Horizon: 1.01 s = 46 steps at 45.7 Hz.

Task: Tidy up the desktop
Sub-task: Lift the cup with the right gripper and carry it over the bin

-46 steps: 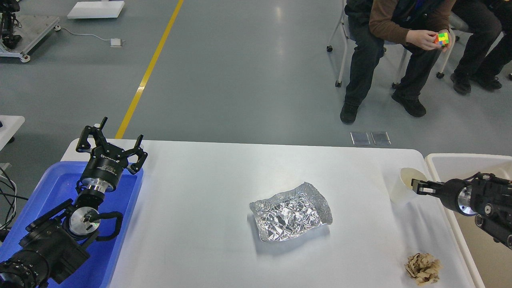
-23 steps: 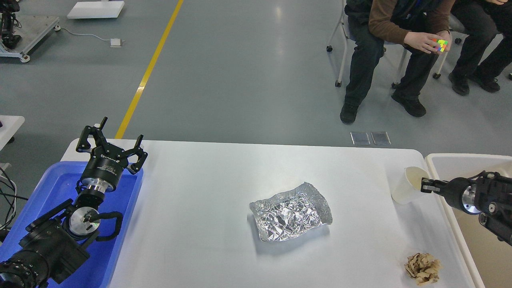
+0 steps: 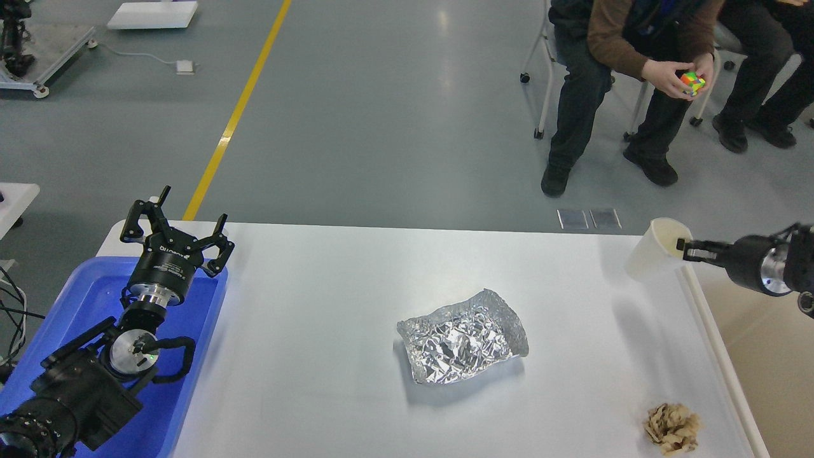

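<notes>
A white cup (image 3: 655, 250) is held by its rim in the right gripper (image 3: 685, 249), whose jaws are closed on the near lip. Compared with half a second earlier, the cup has been lifted off the table (image 3: 356, 286) and carried toward the far right corner, tilted with its mouth turned toward the arm. Its shadow is now cast on the tabletop below and in front of it, well apart from the cup itself. The right arm has been drawn upward and back, so that less of it is seen over the bin (image 3: 763, 356) at the table's right edge.

The left gripper (image 3: 181, 222) is unchanged, held over the far end of the blue tray (image 3: 210, 318) with its jaws spread wide and empty.

The table fills the lower middle of the view. A crumpled foil sheet (image 3: 463, 337) lies near its centre, and a brown paper wad (image 3: 671, 427) lies by the near right corner; neither has been moved. Whether the cup is empty cannot be told from this angle.
</notes>
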Motion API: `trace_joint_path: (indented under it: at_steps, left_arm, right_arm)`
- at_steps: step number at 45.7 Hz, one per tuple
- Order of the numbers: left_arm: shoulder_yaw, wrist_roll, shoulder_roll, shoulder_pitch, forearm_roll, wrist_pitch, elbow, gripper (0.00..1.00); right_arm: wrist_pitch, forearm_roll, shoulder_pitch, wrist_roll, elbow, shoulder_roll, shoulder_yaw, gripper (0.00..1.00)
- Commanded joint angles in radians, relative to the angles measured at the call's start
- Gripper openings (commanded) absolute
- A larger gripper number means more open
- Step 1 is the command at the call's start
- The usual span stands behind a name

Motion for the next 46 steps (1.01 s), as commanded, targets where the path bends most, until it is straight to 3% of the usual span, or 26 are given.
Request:
trace_joint_path:
  at_steps: [1, 12, 22, 34, 40, 46]
  left_arm:
    - [0.0, 0.0, 0.0, 0.0, 0.001, -0.001, 0.0, 1.0]
    - [0.0, 0.0, 0.0, 0.0, 0.001, -0.001, 0.0, 1.0]
    - [0.0, 0.0, 0.0, 0.001, 0.001, -0.001, 0.0, 1.0]
    - [0.0, 0.0, 0.0, 0.001, 0.001, -0.001, 0.0, 1.0]
    - [0.0, 0.0, 0.0, 0.001, 0.001, -0.001, 0.0, 1.0]
    - [0.0, 0.0, 0.0, 0.001, 0.001, -0.001, 0.0, 1.0]
  right_arm:
    - [0.09, 0.008, 0.13, -0.005, 0.15, -0.144, -0.002, 0.0]
    - [0.217, 0.002, 0.268, -0.006, 0.23, -0.267, -0.002, 0.0]
    - [0.234, -0.024, 0.288, -0.008, 0.207, -0.307, -0.01, 0.0]
    - [0.161, -0.026, 0.239, 0.02, -0.078, -0.312, -0.16, 0.0]
    - [0.061, 0.034, 0.101, 0.038, -0.258, -0.261, -0.16, 0.0]
    - [0.015, 0.184, -0.019, 0.037, -0.318, -0.237, -0.162, 0.0]
